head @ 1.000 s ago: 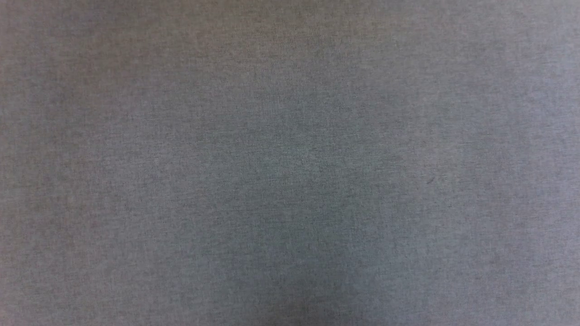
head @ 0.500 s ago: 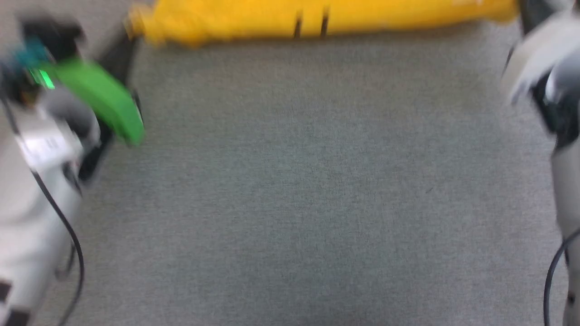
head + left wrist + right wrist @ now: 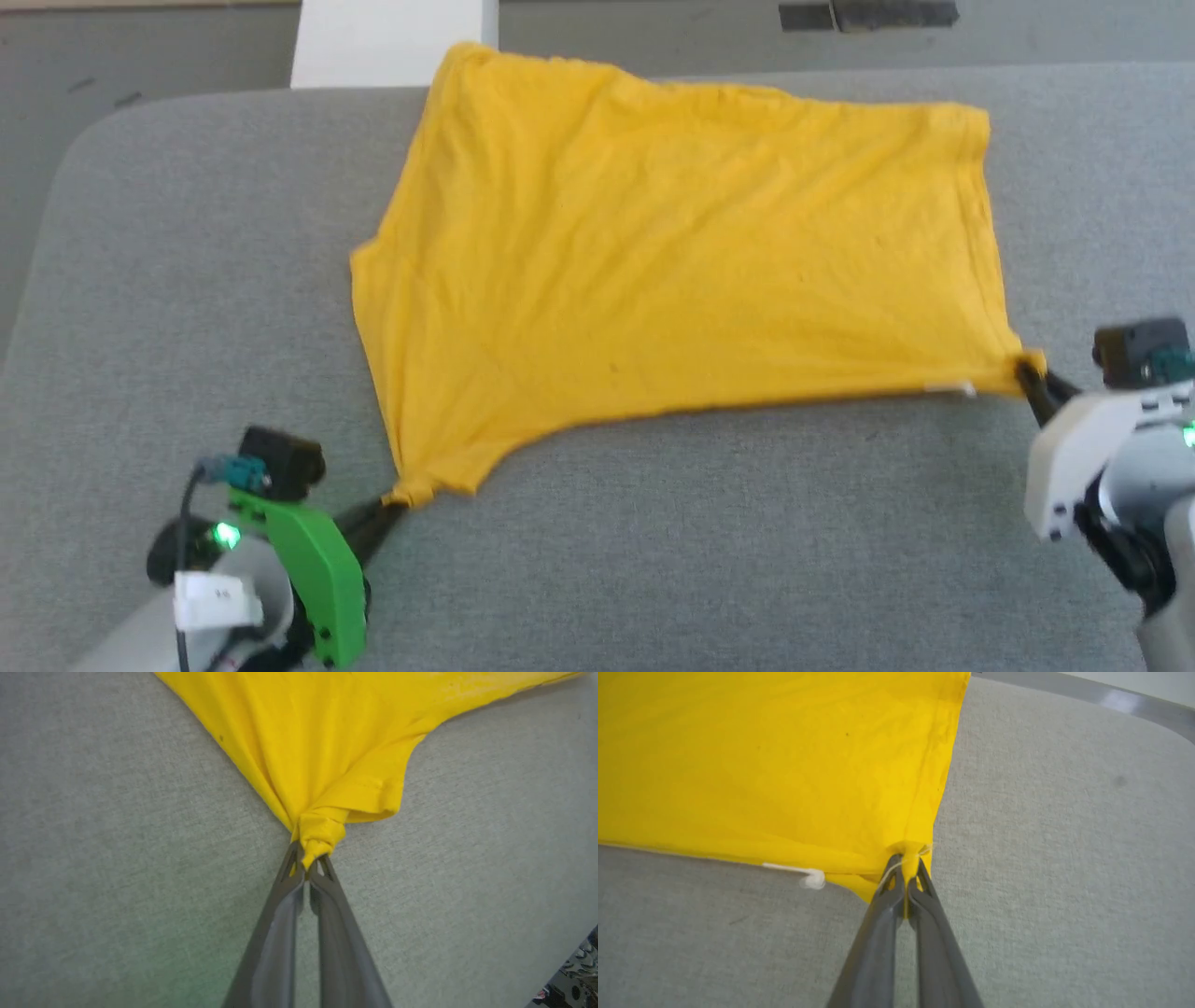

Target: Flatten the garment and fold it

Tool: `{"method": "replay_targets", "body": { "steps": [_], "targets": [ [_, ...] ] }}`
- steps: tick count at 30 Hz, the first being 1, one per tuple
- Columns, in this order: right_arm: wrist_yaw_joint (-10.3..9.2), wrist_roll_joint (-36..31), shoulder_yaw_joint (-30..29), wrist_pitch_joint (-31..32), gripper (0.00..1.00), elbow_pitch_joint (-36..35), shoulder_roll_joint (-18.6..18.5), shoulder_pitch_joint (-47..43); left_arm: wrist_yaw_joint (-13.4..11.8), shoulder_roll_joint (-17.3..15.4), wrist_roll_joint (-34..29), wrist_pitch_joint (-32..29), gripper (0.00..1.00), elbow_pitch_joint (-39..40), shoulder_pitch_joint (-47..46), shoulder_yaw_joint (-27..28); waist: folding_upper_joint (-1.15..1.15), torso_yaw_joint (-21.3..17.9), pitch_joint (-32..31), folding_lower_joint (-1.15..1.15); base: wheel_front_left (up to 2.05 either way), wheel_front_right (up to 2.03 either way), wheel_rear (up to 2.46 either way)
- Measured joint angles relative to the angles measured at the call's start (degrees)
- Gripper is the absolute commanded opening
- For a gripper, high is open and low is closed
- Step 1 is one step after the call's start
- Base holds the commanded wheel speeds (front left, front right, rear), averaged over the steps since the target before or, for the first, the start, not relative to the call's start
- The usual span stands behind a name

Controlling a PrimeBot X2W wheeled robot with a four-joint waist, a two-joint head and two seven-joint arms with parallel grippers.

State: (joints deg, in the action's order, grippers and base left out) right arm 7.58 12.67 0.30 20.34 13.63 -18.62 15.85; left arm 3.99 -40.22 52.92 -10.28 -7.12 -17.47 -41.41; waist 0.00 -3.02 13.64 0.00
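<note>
Yellow T-shirt (image 3: 672,261), spread creased on grey counter (image 3: 700,560); left end effector (image 3: 397,504) clamped on bunched near-left corner, apparently a sleeve; right end effector (image 3: 1027,369) clamped on near-right hem corner, beside white tag (image 3: 948,387)

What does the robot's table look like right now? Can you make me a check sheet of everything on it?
surface: grey cloth-covered table, rounded at the far left corner.
job's things: yellow T-shirt spread out but wrinkled, plain side up; small white tag at its near edge.
clutter: nothing seen.
hands: left hand shut on a bunched corner of the shirt; right hand shut on the other near corner.
cables: dark cable by the left wrist.
surroundings: white block and grey floor beyond the table.
</note>
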Motion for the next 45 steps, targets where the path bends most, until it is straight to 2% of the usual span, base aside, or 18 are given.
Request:
{"method": "replay_targets", "body": {
  "steps": [6, 12, 16, 18, 21, 23, 26, 30, 34, 39, 45],
  "targets": [
    [0.00, -0.10, -3.09, 4.31, 0.00, -4.50, 0.27, -9.18, -4.88, -1.76, 2.75, -2.29, 0.00, 6.49, 8.17, -1.19, 0.00, 1.04, -2.96, 0.00, 0.00, 0.00, 0.00],
    [0.00, -0.59, -9.14, 6.99, 0.00, -9.70, 4.33, -17.41, -9.93, -3.59, 4.15, -2.90, 0.00, 11.69, 14.91, -1.78, 0.00, 1.90, -4.46, 0.00, 0.00, 0.00, 0.00],
    [0.00, -1.68, -11.96, 7.46, 0.00, -13.43, 6.57, -21.87, -12.65, -4.00, 3.70, -0.53, 0.00, 14.29, 18.55, -1.96, 0.00, 2.04, -4.71, 0.00, 0.00, 0.00, 0.00],
    [0.00, -1.94, -12.67, 6.68, 0.00, -14.90, 7.58, -23.29, -13.91, -3.97, 0.66, 2.54, 0.00, 14.80, 18.92, -2.09, 0.00, 1.99, -4.65, 0.00, 0.00, 0.00, 0.00],
    [0.00, -2.58, -12.74, 1.91, 0.00, -16.67, 8.79, -24.15, -14.17, -3.15, -5.32, 10.78, 0.00, 12.89, 18.57, -1.60, 0.00, 1.87, -4.40, 0.00, 0.00, 0.00, 0.00],
    [0.00, -2.91, -12.56, -2.77, 0.00, -16.99, 9.85, -24.15, -14.81, -1.45, -9.42, 16.68, 0.00, 11.04, 17.76, -1.23, 0.00, 1.85, -4.29, 0.00, 0.00, 0.00, 0.00],
    [0.00, -3.76, -11.71, -8.89, 0.00, -16.58, 10.92, -24.15, -15.97, 1.88, -13.70, 21.96, 0.00, 8.77, 15.23, -1.13, 0.00, 1.82, -4.21, 0.00, 0.00, 0.00, 0.00],
    [-0.01, -4.67, -10.82, -14.27, 0.00, -15.70, 11.60, -23.74, -16.27, 5.28, -18.62, 24.19, 0.00, 6.68, 10.43, -0.37, 0.00, 1.80, -3.93, 0.00, 0.00, 0.00, 0.00],
    [0.00, -5.10, -9.71, -15.34, 0.00, -14.86, 11.14, -20.91, -16.04, 7.22, -20.64, 24.58, 0.00, 5.61, 4.86, 0.81, 0.00, 1.53, -3.29, 0.00, 0.00, 0.00, 0.00],
    [-0.01, -5.16, -9.22, -14.22, 0.00, -13.83, 9.48, -15.46, -13.28, 7.99, -21.41, 24.34, 0.00, 3.37, -2.55, 2.11, 0.00, 1.03, -1.83, 0.00, 0.00, 0.00, 0.00],
    [-0.01, -4.74, -9.04, -11.31, 0.00, -10.82, 7.97, -8.94, -8.66, 7.77, -19.28, 20.08, 0.00, -0.88, -10.64, 3.18, 0.00, 0.53, 0.76, 0.00, 0.00, 0.00, 0.00]
  ]
}}
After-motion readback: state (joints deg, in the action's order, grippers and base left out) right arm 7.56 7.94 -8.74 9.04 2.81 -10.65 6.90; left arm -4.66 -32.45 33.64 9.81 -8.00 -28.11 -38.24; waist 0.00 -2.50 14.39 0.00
